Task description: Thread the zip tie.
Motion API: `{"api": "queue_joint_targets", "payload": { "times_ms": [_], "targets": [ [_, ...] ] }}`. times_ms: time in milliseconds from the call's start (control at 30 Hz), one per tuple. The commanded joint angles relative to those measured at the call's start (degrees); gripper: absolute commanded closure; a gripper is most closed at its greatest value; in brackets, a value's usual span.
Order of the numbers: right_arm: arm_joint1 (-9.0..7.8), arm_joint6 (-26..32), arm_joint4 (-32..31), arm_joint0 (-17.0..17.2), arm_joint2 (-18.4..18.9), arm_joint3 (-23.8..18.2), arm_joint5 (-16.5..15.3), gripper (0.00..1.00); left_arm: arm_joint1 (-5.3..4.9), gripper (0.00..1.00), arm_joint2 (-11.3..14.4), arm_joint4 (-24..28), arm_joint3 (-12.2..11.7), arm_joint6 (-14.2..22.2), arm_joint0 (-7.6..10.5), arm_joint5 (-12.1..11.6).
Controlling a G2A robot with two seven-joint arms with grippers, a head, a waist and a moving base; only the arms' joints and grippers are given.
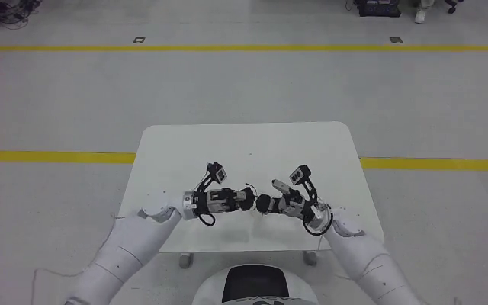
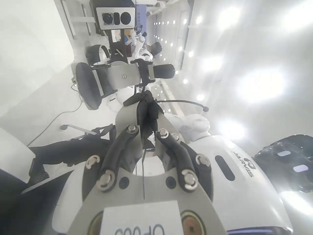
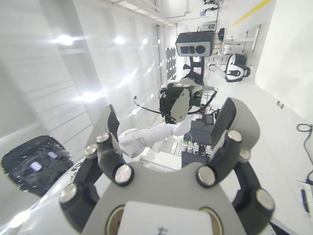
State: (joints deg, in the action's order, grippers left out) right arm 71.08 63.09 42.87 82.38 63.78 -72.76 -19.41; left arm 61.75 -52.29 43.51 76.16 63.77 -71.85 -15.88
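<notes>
Left gripper (image 2: 146,103) is clamped on the black zip tie (image 2: 181,101); at its 3 o'clock, right gripper (image 3: 168,112) gapes wide, empty, over table (image 1: 244,145).

Table (image 1: 305,137): broad white top is lying open to passage toward 12 o'clock. Near 6 o'clock, left gripper (image 1: 250,198), pinching zip tie (image 3: 148,109), and right gripper (image 1: 262,203), jaws standing apart, are facing tip to tip, barring the middle.

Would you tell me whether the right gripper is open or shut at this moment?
Open: in its wrist view the right gripper has its fingers spread wide apart, gripping nothing.
</notes>
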Motion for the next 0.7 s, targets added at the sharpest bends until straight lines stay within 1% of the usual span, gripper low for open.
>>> {"api": "queue_joint_targets", "payload": {
  "times_ms": [0,67,100,267,333,467,567,600,633,667],
  "targets": [
    [0.11,1.9,1.1,-0.6,-0.3,1.1,-0.1,0.0,0.42,1.0,1.0,0.7,-1.2,-0.1,0.79,0.0],
    [0.11,1.9,1.1,-0.6,-0.3,1.1,-0.1,0.0,0.75,1.0,1.6,1.2,-1.9,-0.3,1.37,-0.6],
    [0.11,1.9,1.1,-0.6,-0.3,1.1,-0.1,0.0,0.93,1.0,1.8,1.7,-2.4,-0.7,1.57,-1.2],
    [0.17,0.7,1.4,-0.2,-0.4,0.3,0.3,0.0,0.93,1.0,1.8,1.7,-2.4,-0.7,1.57,-1.2],
    [0.18,1.1,2.2,-0.1,-0.4,0.4,0.3,0.0,1.02,1.0,2.1,2.2,-1.5,-1.6,1.19,-0.3],
    [0.28,2.3,3.4,-0.4,-0.5,1.3,-0.1,0.01,1.01,1.0,1.6,5.2,-1.5,0.0,0.84,0.6],
    [0.37,3.2,4.3,-0.5,-0.5,1.6,-0.1,0.08,1.04,1.0,1.4,6.6,-1.9,0.9,0.76,0.8],
    [0.4,3.5,4.5,-0.5,-0.4,1.7,-0.1,0.12,1.05,1.0,1.4,6.8,-2.0,1.1,0.8,0.9],
    [0.42,3.8,4.7,-0.5,-0.4,1.8,-0.1,0.18,1.06,1.0,1.3,6.9,-2.2,1.2,0.86,0.8],
    [0.44,4.2,4.9,-0.6,-0.3,1.9,-0.1,0.27,1.09,1.0,1.3,7.0,-2.2,1.3,0.89,0.8]
  ]
}}
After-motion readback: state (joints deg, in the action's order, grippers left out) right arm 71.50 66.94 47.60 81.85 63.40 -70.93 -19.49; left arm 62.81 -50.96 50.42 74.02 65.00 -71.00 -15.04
